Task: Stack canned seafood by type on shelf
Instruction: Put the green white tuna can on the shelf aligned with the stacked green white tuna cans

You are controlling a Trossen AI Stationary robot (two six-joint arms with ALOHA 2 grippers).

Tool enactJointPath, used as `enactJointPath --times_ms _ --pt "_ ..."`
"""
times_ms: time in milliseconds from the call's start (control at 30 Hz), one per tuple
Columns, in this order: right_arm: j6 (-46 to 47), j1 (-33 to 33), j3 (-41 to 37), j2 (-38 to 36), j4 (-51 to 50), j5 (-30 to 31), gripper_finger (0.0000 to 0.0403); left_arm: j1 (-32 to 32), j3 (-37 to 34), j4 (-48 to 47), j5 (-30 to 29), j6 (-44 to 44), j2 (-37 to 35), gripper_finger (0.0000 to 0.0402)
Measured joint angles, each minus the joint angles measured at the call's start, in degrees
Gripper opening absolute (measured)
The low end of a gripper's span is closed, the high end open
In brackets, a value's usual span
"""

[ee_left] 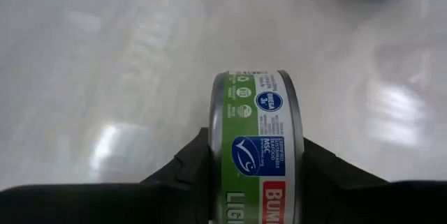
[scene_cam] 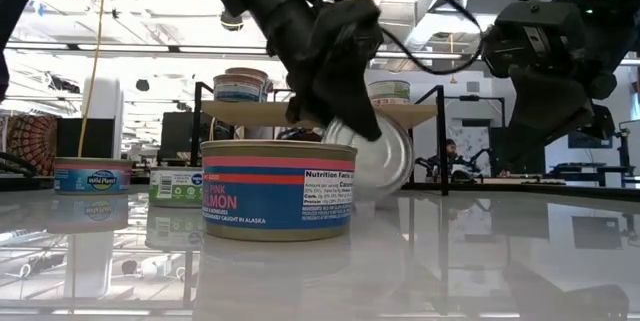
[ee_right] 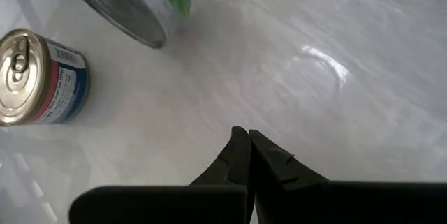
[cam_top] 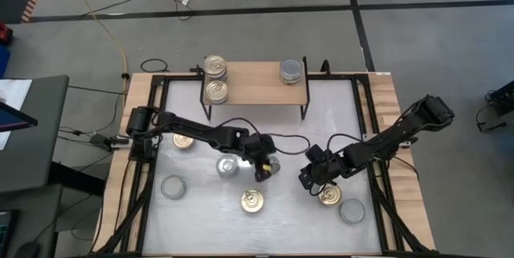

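Gripping a tilted green-labelled tin, left gripper clamps its sides; right gripper empty, closed.

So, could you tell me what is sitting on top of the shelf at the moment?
The shelf carries two gold-lidded cans at its left end and one silver-lidded can toward its right. Whether any are stacked cannot be seen.

From above, my high camera looks straight down on the whole white table, with the shelf at its far edge. My low camera sits at tabletop height on the near side, facing level across to the room beyond, very close to a pink salmon can. The left wrist camera looks at a green-labelled can held between its fingers. The right wrist camera faces the tabletop; it shares the salmon can with the low view.
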Motion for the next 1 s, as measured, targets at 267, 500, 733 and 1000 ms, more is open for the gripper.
enactJointPath --times_ms 267,500,733,1000 --pt "0.83 1.74 0.00 -0.62 -3.04 -0.02 0.0027 2.00 -3.76 2.28 1.37 -7.90 -7.55 0.0127" --pt "8.71 8.78 -0.02 -3.85 -10.27 6.06 0.0027 0.98 -29.01 27.28 -5.57 -24.66 -21.90 0.0127" --pt "6.44 12.24 -0.13 -7.65 -10.19 17.68 0.0021 -4.28 -44.64 55.72 -21.14 -36.06 -30.45 0.0127" --pt "-16.68 -2.66 -9.70 -9.44 27.90 0.88 0.0019 -6.04 -42.05 56.00 -25.18 -38.79 -29.32 0.0127"
